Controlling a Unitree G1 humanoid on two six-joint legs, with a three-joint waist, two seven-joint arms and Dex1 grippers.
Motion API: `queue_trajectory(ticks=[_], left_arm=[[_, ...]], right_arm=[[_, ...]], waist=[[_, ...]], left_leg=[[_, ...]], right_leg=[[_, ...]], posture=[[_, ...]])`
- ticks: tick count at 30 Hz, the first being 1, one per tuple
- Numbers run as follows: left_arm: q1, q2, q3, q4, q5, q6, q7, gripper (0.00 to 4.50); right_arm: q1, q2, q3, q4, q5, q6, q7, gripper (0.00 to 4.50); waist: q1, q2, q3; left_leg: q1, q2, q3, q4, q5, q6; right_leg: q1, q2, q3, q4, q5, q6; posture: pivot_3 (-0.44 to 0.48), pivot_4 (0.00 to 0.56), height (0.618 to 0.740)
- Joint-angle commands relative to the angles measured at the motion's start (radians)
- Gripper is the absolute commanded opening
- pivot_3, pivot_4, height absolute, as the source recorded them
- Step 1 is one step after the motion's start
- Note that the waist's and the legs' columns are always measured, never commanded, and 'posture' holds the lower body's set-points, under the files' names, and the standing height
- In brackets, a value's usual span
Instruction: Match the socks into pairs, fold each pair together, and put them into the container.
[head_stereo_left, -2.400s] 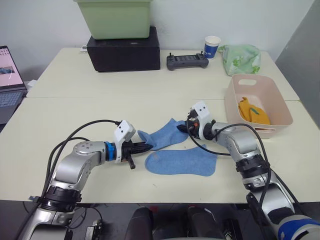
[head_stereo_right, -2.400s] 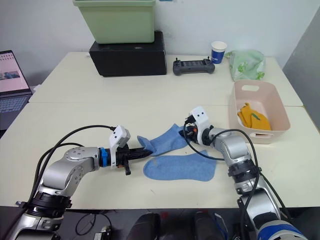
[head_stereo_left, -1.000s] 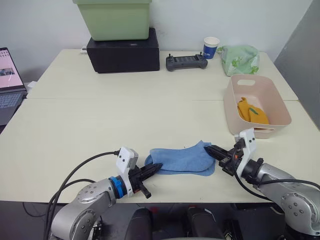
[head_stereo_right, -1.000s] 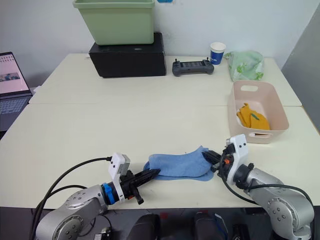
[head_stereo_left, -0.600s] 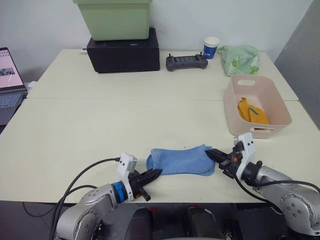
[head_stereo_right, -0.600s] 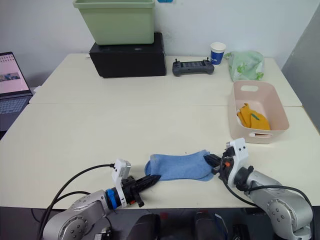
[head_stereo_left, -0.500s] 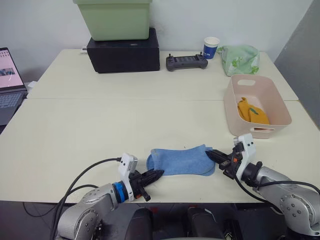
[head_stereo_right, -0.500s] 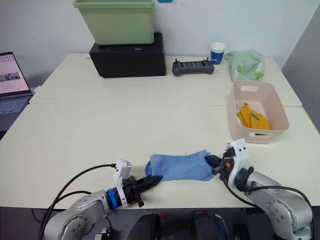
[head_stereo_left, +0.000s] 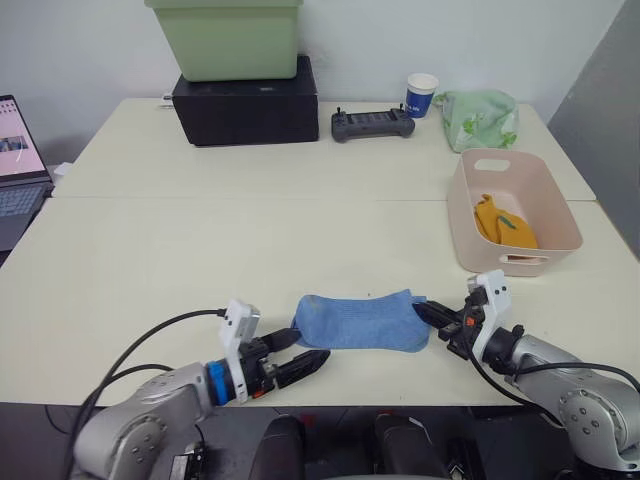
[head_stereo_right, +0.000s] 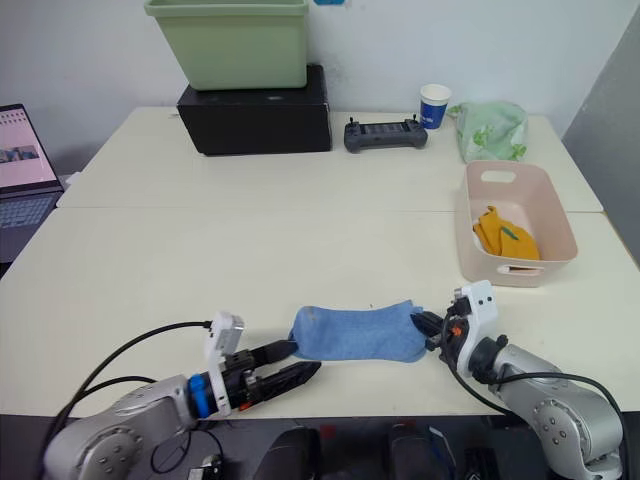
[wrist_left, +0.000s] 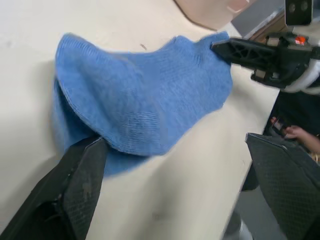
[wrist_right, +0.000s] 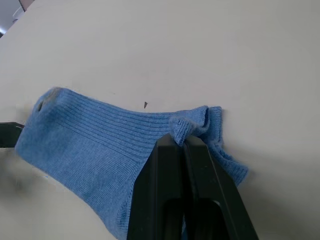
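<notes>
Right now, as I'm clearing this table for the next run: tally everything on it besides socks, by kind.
Green bin: 1
Black box: 1
Pink tub: 1
Controller: 1
Paper cup: 1
Green bag: 1
Total: 6

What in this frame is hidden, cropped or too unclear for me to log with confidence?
- Blue socks: stacked, so the lower sock's outline is mostly covered by the top one, in the eye views.
- Pink container: its near wall hides part of the orange socks; their count is unclear.
- Laptop: cut by the picture's edge.
- Left wrist view: sock's near end blurred.
</notes>
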Motion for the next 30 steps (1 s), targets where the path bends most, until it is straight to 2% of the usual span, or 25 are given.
queue_trajectory(ticks=[1,6,10,17,21,30], left_arm=[[0.013,0.082,0.094,-0.02,-0.063,0.01,-0.072,4.48],[-0.11,0.136,0.135,0.119,-0.028,-0.032,-0.105,4.48],[-0.233,0.119,0.026,0.207,0.146,-0.158,-0.103,4.48],[-0.343,0.039,-0.147,0.336,0.331,-0.307,-0.132,4.48],[-0.361,0.028,-0.207,0.383,0.398,-0.364,-0.172,3.64],[-0.351,0.038,-0.197,0.381,0.416,-0.365,-0.217,0.68]], right_arm=[[0.001,-0.02,-0.015,-0.003,-0.003,-0.033,0.013,0.0],[0.0,-0.042,-0.016,0.019,-0.004,-0.046,0.034,0.0],[0.004,-0.053,-0.01,0.035,-0.01,-0.057,0.049,0.0],[0.016,-0.049,0.007,0.03,-0.02,-0.063,0.059,0.0],[0.015,-0.053,0.012,0.031,-0.02,-0.065,0.063,0.0],[-0.023,-0.052,0.046,0.06,-0.047,-0.104,0.086,0.0]], waist=[[0.0,0.0,0.0],[0.002,0.0,0.0],[0.003,0.0,0.0],[0.002,0.0,0.0],[0.0,0.0,0.0],[0.0,0.0,0.0]], left_leg=[[0.0,0.0,0.0,0.0,0.0,0.0],[0.0,-0.001,0.0,0.0,0.0,0.0],[-0.001,-0.001,0.001,0.0,0.0,0.0],[-0.001,-0.001,0.001,0.0,0.0,0.0],[-0.001,-0.002,0.001,0.0,0.0,0.0],[-0.001,-0.001,0.001,0.0,0.0,0.0]], right_leg=[[0.0,0.0,0.0,0.0,0.0,0.0],[0.0,0.0,0.0,0.0,0.0,0.0],[0.0,0.0,0.0,-0.001,0.0,0.0],[0.0,0.0,0.0,-0.001,0.0,0.0],[-0.001,0.001,0.0,-0.001,0.0,0.0],[-0.001,0.001,0.0,-0.001,0.0,0.0]], posture=[[0.0,0.15,0.74],[0.0,0.15,0.74],[0.0,0.15,0.74],[0.0,0.15,0.74],[0.0,0.15,0.74],[0.0,0.15,0.74]])
